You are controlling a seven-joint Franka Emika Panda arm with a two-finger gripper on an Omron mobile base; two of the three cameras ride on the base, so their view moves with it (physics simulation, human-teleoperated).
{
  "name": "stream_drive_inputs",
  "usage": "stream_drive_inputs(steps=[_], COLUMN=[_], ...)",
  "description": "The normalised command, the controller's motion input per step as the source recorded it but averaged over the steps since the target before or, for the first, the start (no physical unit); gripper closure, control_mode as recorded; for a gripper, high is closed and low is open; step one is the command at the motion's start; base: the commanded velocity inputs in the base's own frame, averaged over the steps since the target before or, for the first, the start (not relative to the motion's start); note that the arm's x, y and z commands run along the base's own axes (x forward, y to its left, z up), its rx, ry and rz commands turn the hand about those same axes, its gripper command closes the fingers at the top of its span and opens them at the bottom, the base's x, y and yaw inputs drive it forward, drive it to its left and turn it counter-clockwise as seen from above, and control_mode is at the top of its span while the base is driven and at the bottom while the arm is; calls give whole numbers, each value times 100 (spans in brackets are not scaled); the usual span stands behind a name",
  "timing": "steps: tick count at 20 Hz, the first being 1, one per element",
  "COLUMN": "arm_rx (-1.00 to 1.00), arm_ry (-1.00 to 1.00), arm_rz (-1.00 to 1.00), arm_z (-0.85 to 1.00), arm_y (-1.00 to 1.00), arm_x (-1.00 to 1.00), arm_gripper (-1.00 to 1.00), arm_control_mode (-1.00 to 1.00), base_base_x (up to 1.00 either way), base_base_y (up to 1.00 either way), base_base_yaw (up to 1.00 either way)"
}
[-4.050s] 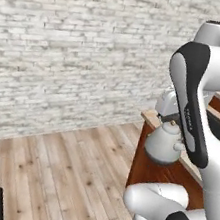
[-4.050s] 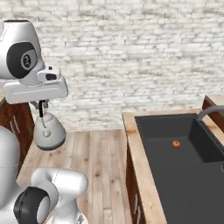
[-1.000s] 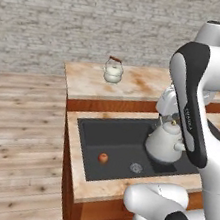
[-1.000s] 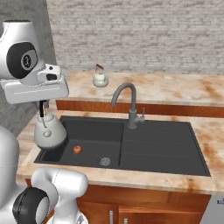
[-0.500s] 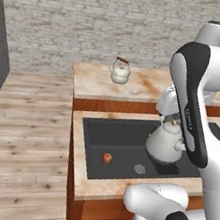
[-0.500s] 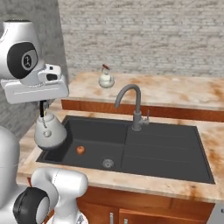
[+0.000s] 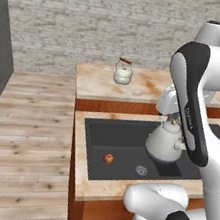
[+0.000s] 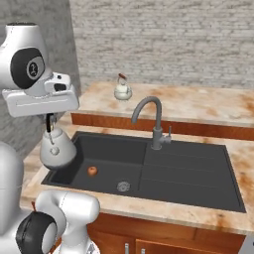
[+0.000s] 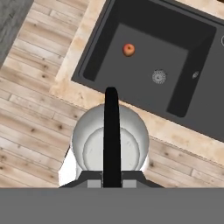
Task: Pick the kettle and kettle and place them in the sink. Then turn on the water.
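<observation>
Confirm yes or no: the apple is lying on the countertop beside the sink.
No, the apple lies inside the sink, on the floor of its left basin near the drain.

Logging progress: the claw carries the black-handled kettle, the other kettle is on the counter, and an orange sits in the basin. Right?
Not an orange: the right base view shows a small red apple in the sink basin. The rest holds.

The arm [image 7: 193, 111] hides part of the held kettle [image 7: 165, 141] and the sink's [image 7: 119, 156] right side; the far kettle [image 8: 122, 89] is too small for detail
</observation>
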Motion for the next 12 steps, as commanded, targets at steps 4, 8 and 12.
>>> stream_drive_inputs(steps=[4, 8, 12], arm_rx=[6, 6, 3], arm_ry=[0, 0, 0], arm_rz=[0, 0, 0], arm_z=[-22, -35, -50], arm_y=[-32, -42, -29], arm_x=[66, 64, 44], arm_gripper=[100, 100, 100], arm_control_mode=[-100, -100, -100], base_base_x=[0, 0, 0], base_base_y=[0, 0, 0], base_base_yaw=[0, 0, 0])
